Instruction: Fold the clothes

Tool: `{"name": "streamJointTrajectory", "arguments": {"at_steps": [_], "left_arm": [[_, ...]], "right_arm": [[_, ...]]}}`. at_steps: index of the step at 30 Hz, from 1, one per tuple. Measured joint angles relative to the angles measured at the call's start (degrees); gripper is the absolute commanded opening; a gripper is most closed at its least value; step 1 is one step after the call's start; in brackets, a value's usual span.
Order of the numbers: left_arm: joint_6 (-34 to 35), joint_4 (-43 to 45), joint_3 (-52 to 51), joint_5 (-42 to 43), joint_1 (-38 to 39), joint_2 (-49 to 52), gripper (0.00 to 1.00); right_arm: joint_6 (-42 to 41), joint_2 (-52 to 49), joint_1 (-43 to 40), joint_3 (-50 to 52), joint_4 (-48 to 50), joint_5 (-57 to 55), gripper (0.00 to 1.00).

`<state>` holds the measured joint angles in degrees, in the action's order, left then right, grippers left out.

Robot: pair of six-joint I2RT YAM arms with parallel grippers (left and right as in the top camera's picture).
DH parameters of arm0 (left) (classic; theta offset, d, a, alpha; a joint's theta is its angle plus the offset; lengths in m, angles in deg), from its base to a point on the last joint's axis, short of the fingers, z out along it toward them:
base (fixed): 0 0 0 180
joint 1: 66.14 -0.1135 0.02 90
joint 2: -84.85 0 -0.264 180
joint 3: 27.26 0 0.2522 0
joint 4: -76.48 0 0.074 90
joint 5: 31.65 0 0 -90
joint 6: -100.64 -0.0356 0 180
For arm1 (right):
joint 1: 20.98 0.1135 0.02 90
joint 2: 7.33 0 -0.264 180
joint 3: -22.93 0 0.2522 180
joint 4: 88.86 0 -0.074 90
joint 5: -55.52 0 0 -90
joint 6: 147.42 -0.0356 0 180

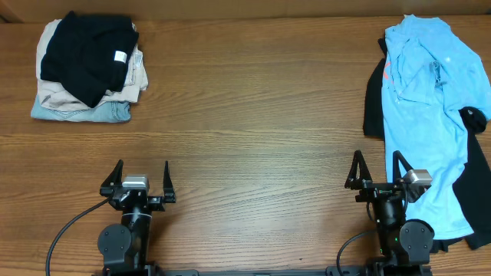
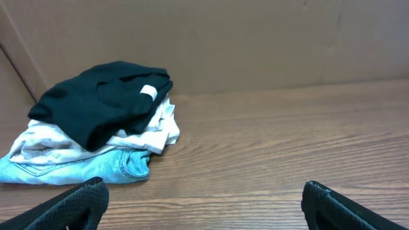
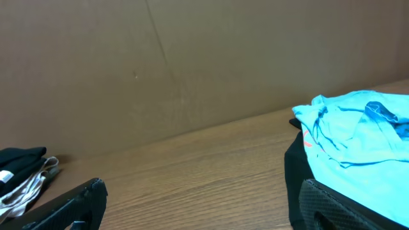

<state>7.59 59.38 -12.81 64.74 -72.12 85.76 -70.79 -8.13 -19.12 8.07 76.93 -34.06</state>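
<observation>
Left tool [image 1: 143, 165]: I saw it at the near edge of the surface [image 1: 253, 115], its fingers spread as wide as they go. Nothing was between them, only bare wood.
Right tool [image 1: 377, 156]: It was equally wide open and gripped nothing. From overhead its right finger overlapped the left edge of the shirt. I could not tell whether it touched the cloth.
Light blue T-shirt [image 1: 426, 115]: It lay rumpled at the far right of the surface, stretched from the back edge toward the near edge. A trace of coral print showed near its left side.
Black garment [image 1: 374, 100]: It lay loose under the T-shirt. I saw it along the shirt's left side and again at the right near corner.
Folded pile [image 1: 88, 69]: It sat at the back left, well apart from both tools. I made out a black piece with a white tag on top, beige below it and pale denim at the bottom.
Cardboard wall [image 2: 255, 38]: It was plain brown and stood behind the surface.
</observation>
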Motion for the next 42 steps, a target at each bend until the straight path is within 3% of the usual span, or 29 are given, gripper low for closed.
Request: {"name": "streamJointTrajectory", "arguments": {"at_steps": [5, 11, 19, 32, 36, 42], "left_arm": [[0.83, -0.26, 2.69, 0.0, 0.0, 0.15, 1.0], [1.36, -0.44, 14.32, -0.24, 0.0, 6.99, 1.0], [1.46, -8.92, 35.21, -0.24, 0.0, 29.75, 1.0], [1.44, -35.12, 70.29, 0.31, 0.0, 64.96, 1.0], [1.44, -38.75, 76.39, 0.44, 0.0, 73.9, 1.0], [1.44, -38.95, 77.37, 0.44, 0.0, 85.07, 1.0]], "right_arm": [[0.81, -0.83, -0.02, -3.61, -0.46, 0.28, 1.0], [4.22, -7.82, 0.0, -16.37, -2.47, 0.68, 1.0], [7.87, -28.63, 0.0, -40.52, -18.58, 0.7, 1.0], [8.9, -67.25, -0.44, -77.88, -46.18, 0.85, 1.0], [8.94, -77.31, -0.83, -83.73, -49.09, 1.33, 1.0], [8.92, -87.34, -1.07, -84.28, -46.66, 0.98, 1.0]]}}
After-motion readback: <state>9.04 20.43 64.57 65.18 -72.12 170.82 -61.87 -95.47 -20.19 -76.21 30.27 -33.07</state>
